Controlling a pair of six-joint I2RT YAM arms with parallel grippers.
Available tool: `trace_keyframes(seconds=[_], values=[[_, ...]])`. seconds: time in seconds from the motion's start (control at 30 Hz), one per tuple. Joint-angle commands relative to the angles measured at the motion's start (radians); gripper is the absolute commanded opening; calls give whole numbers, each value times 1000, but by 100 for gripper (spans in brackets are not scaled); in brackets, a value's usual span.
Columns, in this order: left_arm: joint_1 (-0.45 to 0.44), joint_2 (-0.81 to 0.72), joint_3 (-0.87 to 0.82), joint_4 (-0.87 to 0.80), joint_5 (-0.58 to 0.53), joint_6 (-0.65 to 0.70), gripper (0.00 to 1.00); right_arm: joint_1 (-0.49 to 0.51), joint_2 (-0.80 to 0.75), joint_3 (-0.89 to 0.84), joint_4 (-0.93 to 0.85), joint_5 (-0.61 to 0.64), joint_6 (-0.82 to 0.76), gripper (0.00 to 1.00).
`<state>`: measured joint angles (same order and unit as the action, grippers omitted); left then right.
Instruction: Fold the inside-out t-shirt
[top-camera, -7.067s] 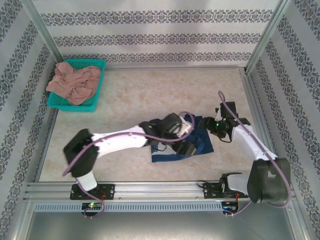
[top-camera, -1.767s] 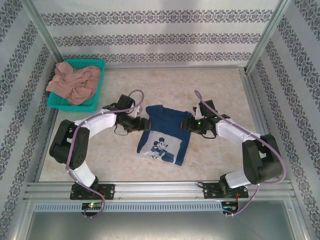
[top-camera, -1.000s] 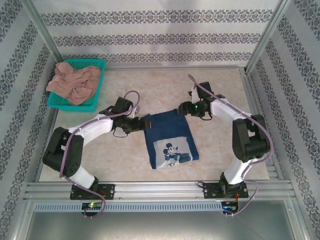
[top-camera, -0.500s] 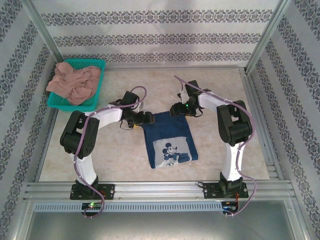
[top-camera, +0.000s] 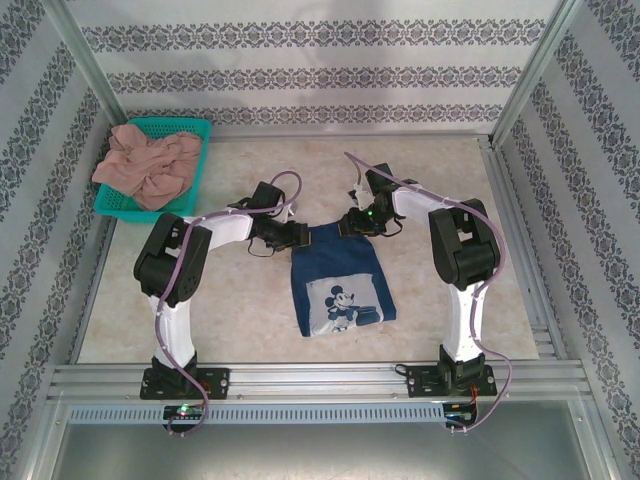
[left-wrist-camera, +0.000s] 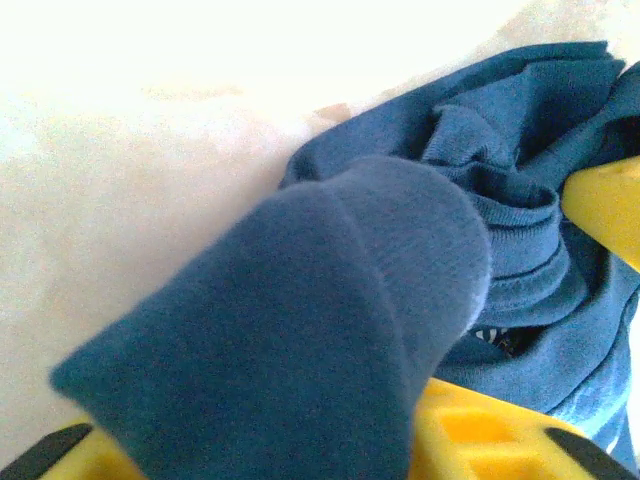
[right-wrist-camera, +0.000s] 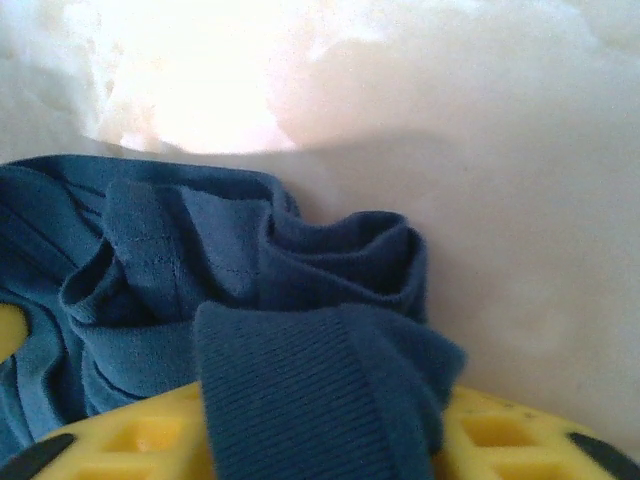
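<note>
T-shirt (top-camera: 340, 285), navy, lies flat mid-tabletop (top-camera: 250, 180), between the two arms, well apart from the teal basket (top-camera: 195, 130) at far left. The basket holds a pinkish-tan garment (top-camera: 148, 165), not part of the task.

The shirt is a narrow upright rectangle with sides tucked in and no sleeves sticking out. The white cartoon print (top-camera: 340, 303) faces up on the near half. The near edge is a bit skewed and the right near corner bulges out.

Left gripper (top-camera: 292, 236) is at the far-left corner of the shirt and right gripper (top-camera: 350, 222) at the far-right corner, both low on the cloth.

In the left wrist view, navy fabric is draped over the lower yellow fingers (left-wrist-camera: 480, 440) and the bunched ribbed collar (left-wrist-camera: 520, 230) lies by the right gripper's fingertip. The jaws are still closing on the t-shirt.

In the right wrist view, a fold of fabric lies over the lower fingers (right-wrist-camera: 130, 440) and only a sliver of the left gripper's finger shows at the left edge. There is cloth between the jaws, but I cannot tell if it is pinched tight.

Progress, my judgement: the lengthwise folds look done, so past halfway. Left to do is likely one crosswise fold, far edge brought toward the near edge over the print, then release and maybe tidy the skewed hem. With both grippers at the far corners, the setup fits that fold.
</note>
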<state>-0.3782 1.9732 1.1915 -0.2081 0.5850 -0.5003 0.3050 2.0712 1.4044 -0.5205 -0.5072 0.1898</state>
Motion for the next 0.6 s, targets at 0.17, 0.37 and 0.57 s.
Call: trace_keyframes(seconds=[0.17, 0.37, 0.57], values=[[24, 62, -20, 27, -4, 30, 7, -4, 35, -7, 79, -18, 43, 12], [68, 30, 18, 105, 10, 68, 0, -33, -35, -13, 247, -83, 122, 0], [135, -26, 202, 112, 16, 97, 0, -89, -110, 59, 474, -172, 270, 0]])
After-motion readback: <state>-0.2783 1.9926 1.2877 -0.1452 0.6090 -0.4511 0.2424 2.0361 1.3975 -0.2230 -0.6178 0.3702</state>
